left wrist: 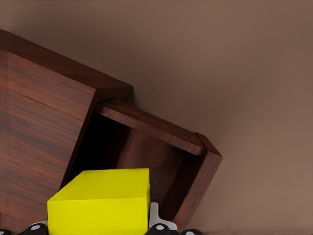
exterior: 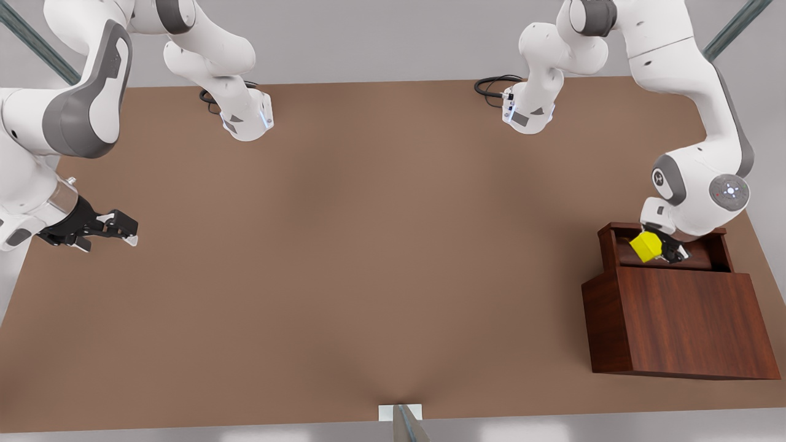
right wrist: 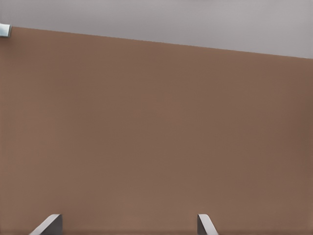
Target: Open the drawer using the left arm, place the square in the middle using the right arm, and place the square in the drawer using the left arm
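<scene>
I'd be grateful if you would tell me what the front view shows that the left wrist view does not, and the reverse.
Front view alone: both arms whole, the right gripper open above bare table at that view's left, and the cabinet's full top.

Left wrist view alone: the dark hollow of the open drawer, seen close.

Shared: the left gripper shut on the yellow cube over the drawer, beside the cabinet, on the brown table.

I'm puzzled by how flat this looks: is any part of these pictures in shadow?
Front view: soft darker bands cross the table, no sharp shadows. Left wrist view: the open drawer is dark inside behind the yellow square. Right wrist view: evenly lit tabletop.
</scene>
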Action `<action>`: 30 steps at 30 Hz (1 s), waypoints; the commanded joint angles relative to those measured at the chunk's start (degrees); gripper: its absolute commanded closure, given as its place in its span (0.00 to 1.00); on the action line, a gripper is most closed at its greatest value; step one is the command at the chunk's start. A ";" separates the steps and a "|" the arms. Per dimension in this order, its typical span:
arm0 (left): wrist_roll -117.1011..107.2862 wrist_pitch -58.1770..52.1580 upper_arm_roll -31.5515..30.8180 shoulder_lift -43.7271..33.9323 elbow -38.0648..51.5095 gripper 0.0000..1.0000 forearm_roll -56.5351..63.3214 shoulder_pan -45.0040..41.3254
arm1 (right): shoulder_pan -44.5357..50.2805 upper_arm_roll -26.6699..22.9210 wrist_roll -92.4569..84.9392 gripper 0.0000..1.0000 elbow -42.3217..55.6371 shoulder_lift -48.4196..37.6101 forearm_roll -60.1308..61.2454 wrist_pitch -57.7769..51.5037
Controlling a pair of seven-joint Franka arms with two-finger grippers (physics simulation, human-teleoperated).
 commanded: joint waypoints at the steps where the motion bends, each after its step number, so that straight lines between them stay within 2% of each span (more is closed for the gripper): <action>1: 21.87 3.02 0.04 0.82 0.49 0.20 -2.13 0.80 | 0.00 -0.01 0.10 0.00 0.03 -0.07 -0.08 0.04; 2: 21.96 3.20 0.04 1.17 0.49 0.15 -2.13 1.06 | 0.00 -0.01 0.10 0.00 0.03 0.02 -0.08 0.13; 4: 23.37 3.20 0.04 1.17 0.49 0.15 -2.92 1.68 | 0.00 -0.01 0.10 0.00 0.03 0.02 -0.08 0.13; 5: 23.45 3.20 0.04 1.17 0.49 0.00 -2.92 1.68 | 0.00 -0.01 0.10 0.00 0.03 0.02 -0.08 0.13; 10: 19.07 -2.33 0.04 0.38 2.33 0.00 -3.01 1.42 | -0.09 -0.01 0.10 0.00 -0.06 0.11 -0.08 0.13; 11: 11.07 -8.48 -0.22 0.55 5.67 0.00 -3.01 1.33 | -0.09 -0.01 0.10 0.00 -0.06 0.11 -0.08 0.13; 15: -31.61 -20.09 -3.21 0.03 15.15 0.00 -3.18 0.54 | -0.09 -0.01 0.01 0.00 -0.06 0.11 -0.08 0.13; 17: -62.57 -20.09 -4.44 0.73 21.05 0.00 -13.82 0.54 | -0.09 -0.01 0.01 0.00 -0.06 0.20 -0.08 0.13; 19: -79.37 -20.09 -9.45 0.47 25.10 0.00 -13.20 1.06 | -0.09 -0.01 0.01 0.00 -0.06 0.28 -0.08 0.22; 20: -85.87 -20.00 -17.17 0.99 28.43 0.00 -11.36 7.03 | -0.09 -0.01 0.01 0.00 -0.06 0.28 -0.08 0.22; 21: -91.50 -19.83 -29.47 0.64 29.67 0.00 -1.44 15.38 | -0.09 -0.01 0.01 0.00 -0.06 0.28 -0.08 0.22; 22: -96.95 -19.39 -37.83 0.29 29.76 0.00 1.65 20.83 | -0.09 -0.01 0.01 0.00 -0.06 0.28 -0.08 0.22; 24: -105.47 -19.39 -46.36 -0.68 30.11 0.00 8.76 26.11 | -0.09 -0.01 0.01 0.00 -0.06 0.37 -0.08 0.22; 28: -119.63 -20.27 -47.33 -3.40 29.05 0.00 11.49 26.29 | -0.09 -0.01 0.01 0.00 -0.06 0.46 -0.08 0.22; 30: -119.81 -20.18 -47.33 -6.30 25.10 0.00 10.97 26.20 | -0.09 -0.01 0.01 0.00 -0.06 0.55 -0.08 0.22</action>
